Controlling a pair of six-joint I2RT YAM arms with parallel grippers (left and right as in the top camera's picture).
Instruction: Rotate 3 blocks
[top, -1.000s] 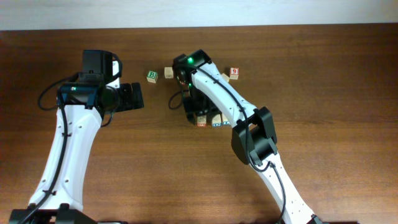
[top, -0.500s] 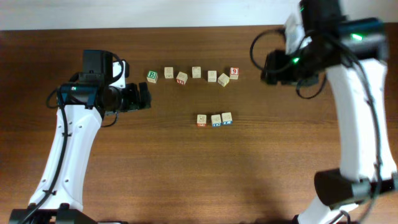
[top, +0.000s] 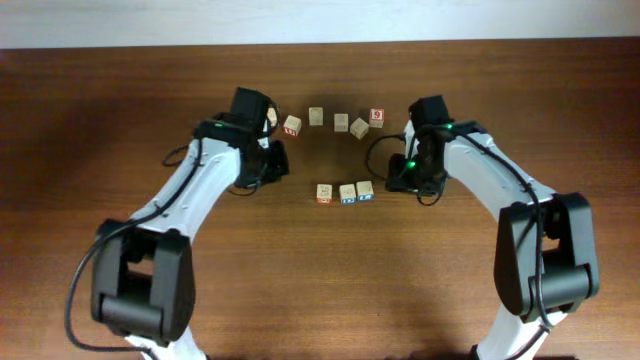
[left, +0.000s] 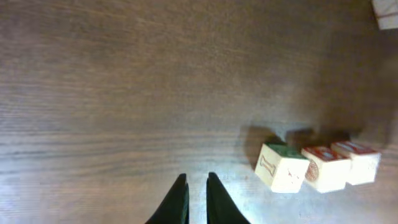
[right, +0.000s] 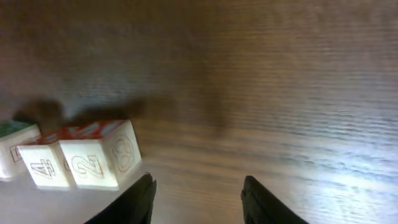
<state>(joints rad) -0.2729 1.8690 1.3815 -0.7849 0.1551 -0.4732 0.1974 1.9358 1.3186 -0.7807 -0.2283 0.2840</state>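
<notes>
Three pale wooden blocks sit in a short row at mid-table: the left one, the middle one and the right one. My left gripper hovers left of the row, apart from it. Its wrist view shows the fingers shut with nothing between them, and the row ahead to the right. My right gripper is just right of the row, open and empty. Its left fingertip stands close below the nearest block.
A curved line of more cubes lies behind the row: pale ones and the red "9" cube. Another cube peeks out beside my left arm. The table's back edge runs along the top.
Left arm swung right toward the row and its jaws went from wide open to shut. Right arm came from the far upper right down beside the row's right end, jaws slightly narrower.
</notes>
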